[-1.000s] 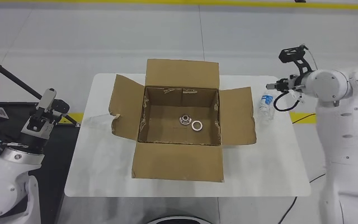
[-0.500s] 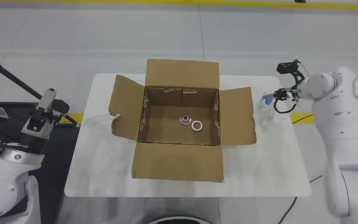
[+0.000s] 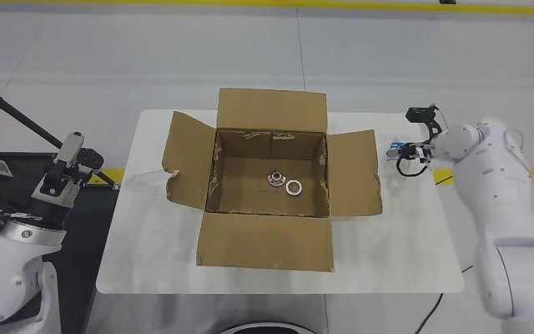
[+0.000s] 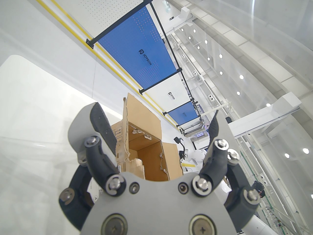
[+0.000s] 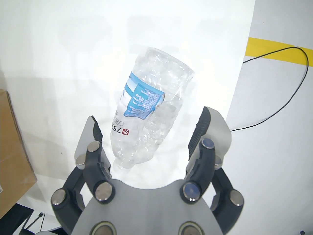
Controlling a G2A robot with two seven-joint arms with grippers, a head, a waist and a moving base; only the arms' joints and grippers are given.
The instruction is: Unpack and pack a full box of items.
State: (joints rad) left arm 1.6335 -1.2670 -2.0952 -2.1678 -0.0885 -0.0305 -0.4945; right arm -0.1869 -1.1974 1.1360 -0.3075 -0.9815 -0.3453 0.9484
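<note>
We've got our right claw (image 5: 149,121) spread wide either side of the bottle (image 5: 156,79), clear, crumpled, blue-labelled, lying mid-right in the top view, not squeezed.

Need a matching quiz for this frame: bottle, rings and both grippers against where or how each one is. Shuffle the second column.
Things
1. bottle
2. two rings
3. left gripper
4. right gripper

Place or state
A. open, empty, off the table's side
B. on the box floor
C. open, straddling one end of the bottle
D. on the table, outside the box

Pairs: 1-D, 2-B, 3-A, 4-C
</note>
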